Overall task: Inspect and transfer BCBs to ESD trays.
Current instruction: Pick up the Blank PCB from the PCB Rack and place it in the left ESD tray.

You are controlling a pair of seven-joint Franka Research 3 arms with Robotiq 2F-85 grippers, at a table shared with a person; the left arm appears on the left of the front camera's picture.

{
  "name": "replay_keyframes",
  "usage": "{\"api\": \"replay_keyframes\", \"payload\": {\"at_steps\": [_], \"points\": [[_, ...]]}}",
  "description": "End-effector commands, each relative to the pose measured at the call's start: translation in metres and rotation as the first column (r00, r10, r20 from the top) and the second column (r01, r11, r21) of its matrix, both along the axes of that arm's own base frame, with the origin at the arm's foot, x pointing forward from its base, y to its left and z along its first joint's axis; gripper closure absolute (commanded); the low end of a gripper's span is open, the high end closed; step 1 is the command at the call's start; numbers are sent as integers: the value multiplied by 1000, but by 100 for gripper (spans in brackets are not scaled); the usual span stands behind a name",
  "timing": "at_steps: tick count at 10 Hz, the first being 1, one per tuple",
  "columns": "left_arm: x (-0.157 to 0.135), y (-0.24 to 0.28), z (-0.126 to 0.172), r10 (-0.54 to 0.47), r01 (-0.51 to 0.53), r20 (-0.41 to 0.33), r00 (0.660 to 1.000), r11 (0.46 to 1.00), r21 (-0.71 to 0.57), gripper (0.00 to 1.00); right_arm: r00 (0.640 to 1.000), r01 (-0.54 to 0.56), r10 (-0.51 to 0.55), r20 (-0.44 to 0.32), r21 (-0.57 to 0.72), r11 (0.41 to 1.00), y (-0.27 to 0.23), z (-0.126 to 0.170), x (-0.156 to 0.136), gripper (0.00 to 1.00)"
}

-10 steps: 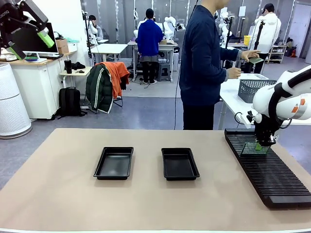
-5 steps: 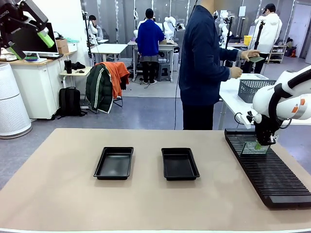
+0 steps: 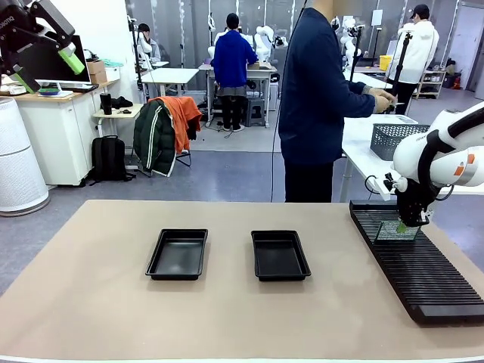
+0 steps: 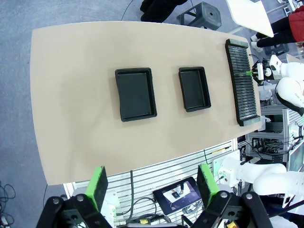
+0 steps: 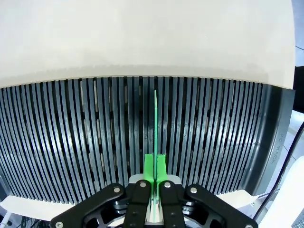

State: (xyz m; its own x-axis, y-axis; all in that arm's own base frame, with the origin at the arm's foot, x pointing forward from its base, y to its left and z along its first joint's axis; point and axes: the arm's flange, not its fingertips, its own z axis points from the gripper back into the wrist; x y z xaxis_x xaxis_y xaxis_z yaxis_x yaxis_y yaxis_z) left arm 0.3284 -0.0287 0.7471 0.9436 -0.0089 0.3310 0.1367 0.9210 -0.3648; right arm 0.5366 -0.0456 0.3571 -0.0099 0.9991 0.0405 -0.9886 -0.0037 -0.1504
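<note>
Left hand (image 3: 46,69), black with green pads, hangs high off the ten o'clock corner in the front view, fingers spread wide apart and holding nothing; its wrist view looks down on the whole beige tabletop (image 3: 91,302) from well above.

Toward the middle lie the two shallow black rectangular plastic ESD trays, the left tray (image 3: 178,255) and the right tray (image 3: 280,255). They sit side by side with a gap between them, both bare inside, long sides running six to twelve o'clock.

At the three o'clock side sits the long black ribbed slotted rack (image 3: 420,268), also running six to twelve. One thin green rectangular circuit board (image 3: 395,231) stands on edge in a slot near the rack's middle. Its long axis lies across the rack, nine to three, with its face toward the front camera. The right hand (image 3: 404,224) meets it from straight above, fingers clamped on its top edge toward the three o'clock end. In the right wrist view the green pads (image 5: 148,166) pinch the board edge-on, in line with the slot.

The lift probably has to go straight up within the slot's plane. From there the trays lie at nine o'clock, the right tray nearer, and this arm is far nearer than the other. The board would need laying flat and a quarter turn to match a tray's long axis.
</note>
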Motion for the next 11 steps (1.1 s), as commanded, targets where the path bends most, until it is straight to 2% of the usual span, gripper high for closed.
{"api": "replay_keyframes", "payload": {"at_steps": [1, 2, 6, 11], "points": [[0, 0, -1, 3, -3, 0, 1000, 1000, 4, 0, 1000, -2, 2, 1, 0, 1000, 0, 0, 0, 100], [0, 0, -1, 3, -3, 0, 1000, 1000, 4, 0, 1000, 0, 0, 0, 0, 1000, 0, 0, 0, 98], [0, 0, -1, 3, -3, 0, 1000, 1000, 4, 0, 999, 34, -34, 18, -17, 999, 1, 42, -3, 98], [0, 0, -1, 3, -3, 0, 1000, 1000, 4, 0, 996, 86, -86, 21, -31, 996, 10, 146, -28, 98]]}}
